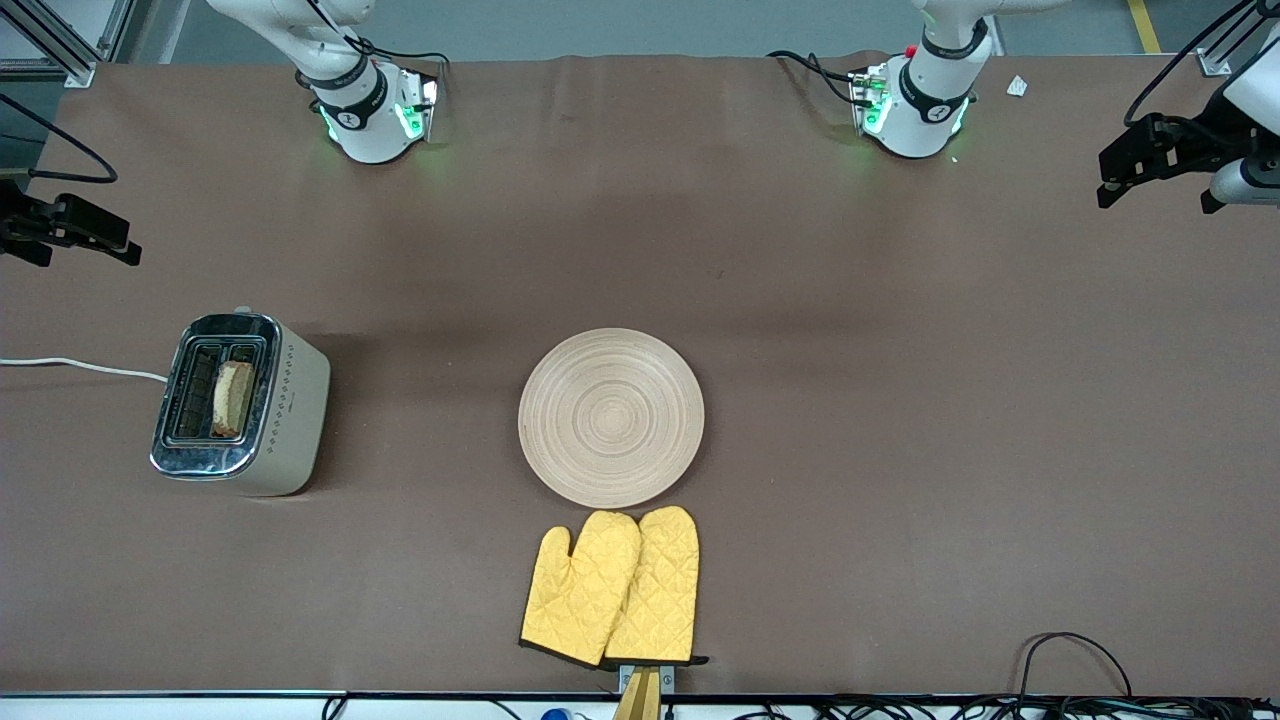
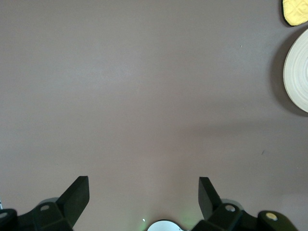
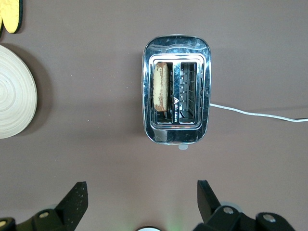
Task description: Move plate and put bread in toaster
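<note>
The light-wood plate (image 1: pixel 611 417) lies bare at the table's middle; its edge shows in the left wrist view (image 2: pixel 297 72) and the right wrist view (image 3: pixel 12 94). The cream toaster (image 1: pixel 292 410) stands toward the right arm's end. The bread (image 1: pixel 233 397) stands on edge in the slot on the plate's side (image 3: pixel 160 86), its top just above the chrome top (image 3: pixel 177 48). My right gripper (image 3: pixel 142 185) is open and empty, up over the table's right-arm end (image 1: pixel 75 228). My left gripper (image 2: pixel 144 180) is open and empty, over the left-arm end (image 1: pixel 1150 165).
A pair of yellow oven mitts (image 1: pixel 612 587) lies just nearer to the front camera than the plate, touching its rim. The toaster's white cord (image 1: pixel 80 366) runs off the table's right-arm end. A small white scrap (image 1: pixel 1016 86) lies by the left arm's base.
</note>
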Controlling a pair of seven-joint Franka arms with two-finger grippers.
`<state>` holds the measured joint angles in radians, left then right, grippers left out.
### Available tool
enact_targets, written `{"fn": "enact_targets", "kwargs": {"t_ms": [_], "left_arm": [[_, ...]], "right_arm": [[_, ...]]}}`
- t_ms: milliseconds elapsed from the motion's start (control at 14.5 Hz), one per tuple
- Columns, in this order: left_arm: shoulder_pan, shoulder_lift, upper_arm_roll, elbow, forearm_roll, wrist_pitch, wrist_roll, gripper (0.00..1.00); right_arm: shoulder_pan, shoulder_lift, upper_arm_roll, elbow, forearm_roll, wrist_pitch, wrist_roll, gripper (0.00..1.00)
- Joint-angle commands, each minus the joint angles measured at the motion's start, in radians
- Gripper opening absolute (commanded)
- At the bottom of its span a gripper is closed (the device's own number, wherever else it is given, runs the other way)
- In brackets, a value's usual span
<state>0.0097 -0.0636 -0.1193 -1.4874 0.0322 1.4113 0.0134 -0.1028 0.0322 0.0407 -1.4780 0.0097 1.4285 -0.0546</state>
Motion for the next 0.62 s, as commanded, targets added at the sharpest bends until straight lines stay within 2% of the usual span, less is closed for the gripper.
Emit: {"fn": "enact_targets", "kwargs": {"t_ms": [0,552], "left_arm": [[-0.004,0.005,-0.002,0.022,-0.003,-0.025,0.005,1.00],[-0.007,0.005,-0.005,0.022,-0.008,-0.026,0.007,1.00]], "right_arm": [[-0.023,-0.015,0.015,-0.011,0.021,0.001,-0.001,1.00],[-0.048,-0.012,0.013,-0.013,0.030,0.041,0.001,1.00]]}}
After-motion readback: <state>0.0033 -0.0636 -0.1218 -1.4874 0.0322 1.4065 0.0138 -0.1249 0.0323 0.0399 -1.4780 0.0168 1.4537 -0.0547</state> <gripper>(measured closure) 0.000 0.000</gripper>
